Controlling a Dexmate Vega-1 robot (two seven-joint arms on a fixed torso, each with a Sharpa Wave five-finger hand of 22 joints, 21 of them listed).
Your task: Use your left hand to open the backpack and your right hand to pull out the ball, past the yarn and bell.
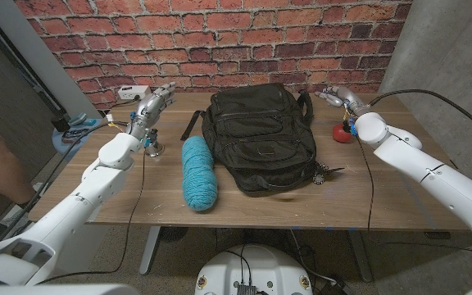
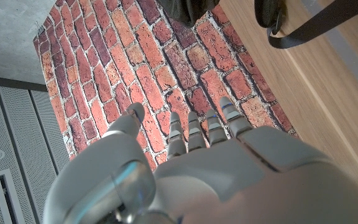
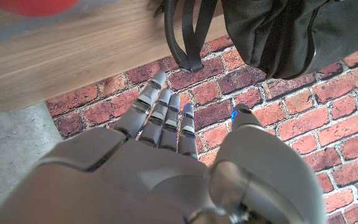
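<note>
Red ball is sitting on the table right of the soft, floppy backpack (prob. light, smooth, best cupped), w/ both hands, left & right, hovering, fingers spread, holding nothing.

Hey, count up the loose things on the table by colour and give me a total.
Black: 1, the backpack
Teal: 1, the yarn
Red: 1, the ball
Silver: 1, the bell
Total: 4
</note>
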